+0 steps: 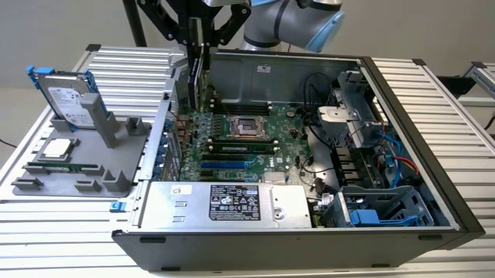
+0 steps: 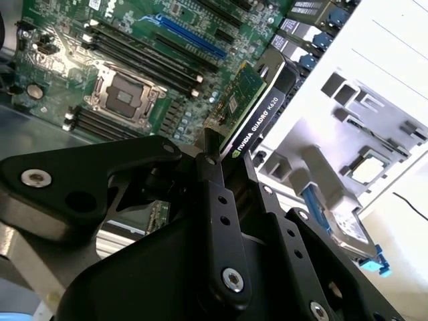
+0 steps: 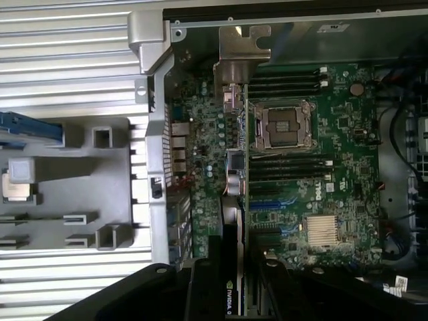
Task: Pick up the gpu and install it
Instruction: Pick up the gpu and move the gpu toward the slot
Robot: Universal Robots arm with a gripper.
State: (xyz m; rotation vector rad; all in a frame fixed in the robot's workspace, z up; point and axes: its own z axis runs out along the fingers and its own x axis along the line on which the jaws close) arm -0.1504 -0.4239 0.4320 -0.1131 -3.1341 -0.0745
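Note:
My gripper (image 1: 199, 49) is shut on the gpu (image 1: 196, 78), holding it on edge inside the open computer case, over the motherboard (image 1: 240, 145) near the case's back wall. In the second wrist view the gpu (image 2: 257, 100) shows its green board and black shroud between the black fingers (image 2: 215, 180). In the first wrist view the gpu (image 3: 234, 221) is seen edge-on, its silver bracket (image 3: 235, 73) beside the case's rear panel, with the gripper (image 3: 234, 271) around it. Whether the card's lower edge touches a slot is hidden.
A grey fixture tray (image 1: 46, 185) on the exterior view's left holds a silver hard drive with blue rails (image 1: 66, 98), a processor (image 1: 55, 149) and a memory stick (image 1: 66, 168). Inside the case sit the power supply (image 1: 224, 202), cables (image 1: 386, 156) and a blue drive cage (image 1: 379, 211).

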